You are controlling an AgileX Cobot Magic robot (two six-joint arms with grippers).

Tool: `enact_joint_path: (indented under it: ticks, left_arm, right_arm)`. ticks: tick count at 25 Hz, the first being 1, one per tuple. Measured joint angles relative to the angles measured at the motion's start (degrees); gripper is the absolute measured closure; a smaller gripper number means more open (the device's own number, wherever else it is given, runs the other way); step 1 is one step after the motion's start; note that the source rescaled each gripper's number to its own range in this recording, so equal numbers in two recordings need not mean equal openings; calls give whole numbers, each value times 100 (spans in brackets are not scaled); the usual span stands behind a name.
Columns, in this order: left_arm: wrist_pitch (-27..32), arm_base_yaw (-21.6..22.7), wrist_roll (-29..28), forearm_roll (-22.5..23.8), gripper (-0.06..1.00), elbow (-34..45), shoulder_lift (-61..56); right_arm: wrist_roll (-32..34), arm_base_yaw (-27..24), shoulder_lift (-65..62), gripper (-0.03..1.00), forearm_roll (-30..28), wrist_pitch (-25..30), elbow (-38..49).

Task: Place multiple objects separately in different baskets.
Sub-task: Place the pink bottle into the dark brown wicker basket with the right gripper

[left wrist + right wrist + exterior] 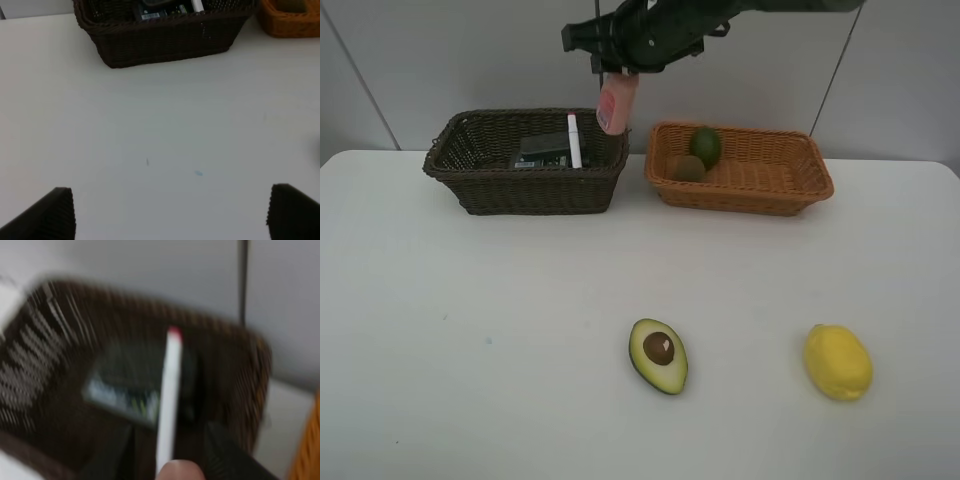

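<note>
We see the right claw [618,72] clamped on the upper end of a pink bottle [617,105]. The bottle is pale pink and round-bodied, and it hangs upright directly beneath the claw, over one end of the dark brown wicker basket [470,192]. Lower still, inside that basket, a white marker [574,140] lies beside a dark labelled item [542,150]. The left claw [170,215] is spread wide, holding nothing, above the table [150,130].
</note>
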Motion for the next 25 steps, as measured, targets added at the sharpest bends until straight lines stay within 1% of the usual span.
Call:
enact_joint_path:
  ticks: [5, 7, 9, 11, 12, 15, 16, 17, 20, 21, 23, 25]
  left_arm:
    - [0, 0, 0, 0, -6, 0, 0]
    - [0, 0, 0, 0, -6, 0, 0]
    - [0, 0, 0, 0, -6, 0, 0]
    - [0, 0, 0, 0, -6, 0, 0]
    - [0, 0, 0, 0, -6, 0, 0]
    - [0, 0, 0, 0, -6, 0, 0]
    - [0, 0, 0, 0, -6, 0, 0]
    - [0, 0, 0, 0, -6, 0, 0]
    - [0, 0, 0, 0, -6, 0, 0]
    - [0, 0, 0, 0, -6, 0, 0]
    - [0, 0, 0, 0, -6, 0, 0]
    - [0, 0, 0, 0, -6, 0, 0]
  right_arm:
    - [0, 0, 465, 74, 173, -2262, 0]
    - [0, 0, 790, 74, 192, -3032, 0]
    - [0, 0, 1158, 74, 230, -3682, 0]
    - [5, 0, 1484, 74, 230, -4029, 0]
    - [5, 0, 1639, 74, 230, -4115, 0]
    - [5, 0, 1941, 73, 307, -4140, 20]
    - [11, 0, 1990, 67, 311, -4132, 34]
    - [11, 0, 2010, 56, 313, -4124, 40]
    - [11, 0, 2010, 19, 313, -4185, 40]
    - [11, 0, 2005, 10, 307, -4178, 40]
    - [11, 0, 1978, 1, 307, -4059, 40]
    - [11, 0, 1880, -2, 307, -3768, 40]
